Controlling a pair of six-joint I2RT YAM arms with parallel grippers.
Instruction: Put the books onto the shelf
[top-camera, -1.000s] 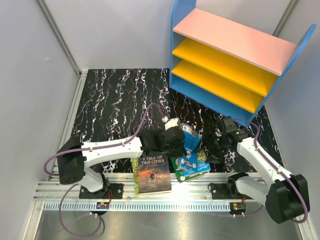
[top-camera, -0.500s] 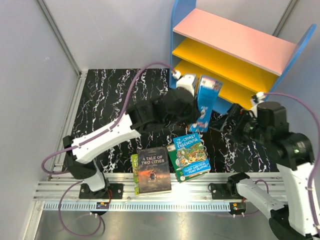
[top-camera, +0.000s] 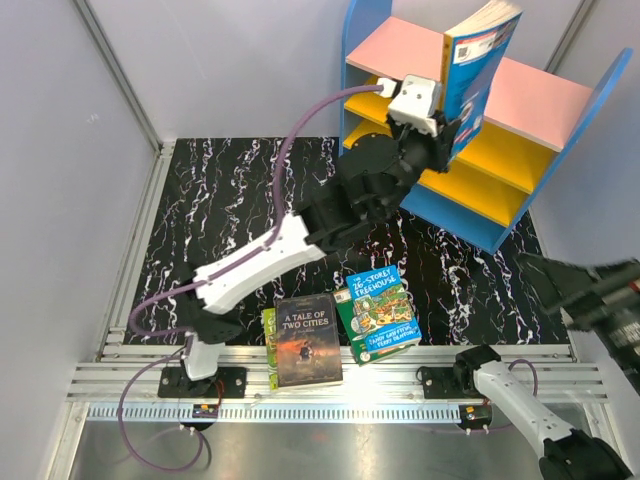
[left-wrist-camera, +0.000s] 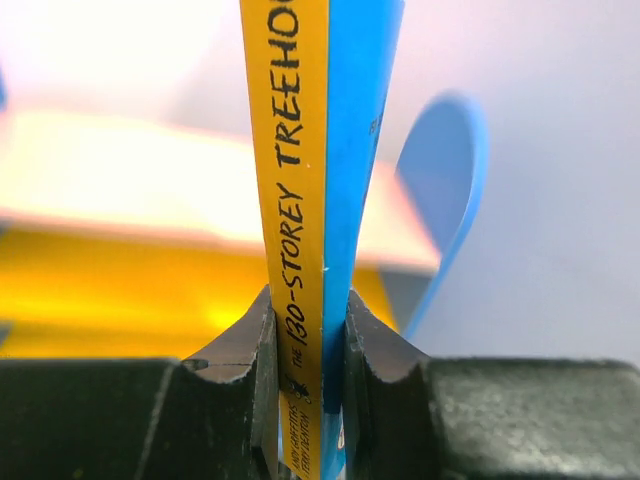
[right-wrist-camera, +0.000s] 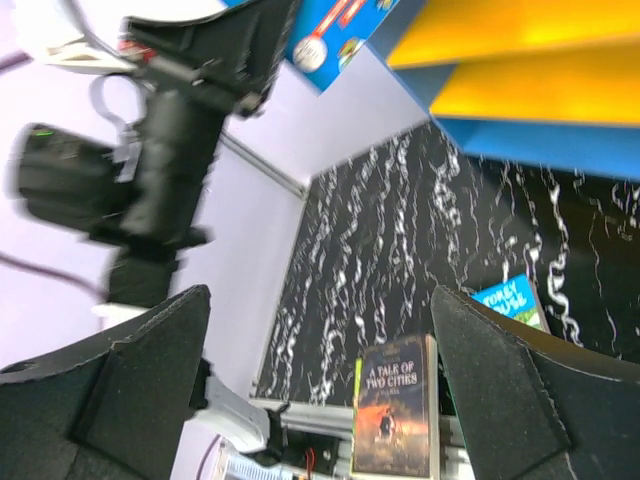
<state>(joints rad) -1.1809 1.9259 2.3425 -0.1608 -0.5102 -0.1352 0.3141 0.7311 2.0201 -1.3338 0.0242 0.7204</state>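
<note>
Up by shelf (top-camera: 530, 95), left gripper (left-wrist-camera: 308, 335) clamps blue book (top-camera: 478, 65) (yellow spine); right gripper (right-wrist-camera: 318, 340) jaws wide apart.

Bright, even light — wrist backgrounds blurred.

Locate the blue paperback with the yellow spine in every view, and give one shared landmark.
Top external: the blue paperback with a yellow spine stands upper right, gripped by the left hand, in front of the blue-sided shelf.
Left wrist: centre, spine toward the camera.
Right wrist: top edge, only a cover corner.
Shared landmark: the shelf's yellow boards.
</note>
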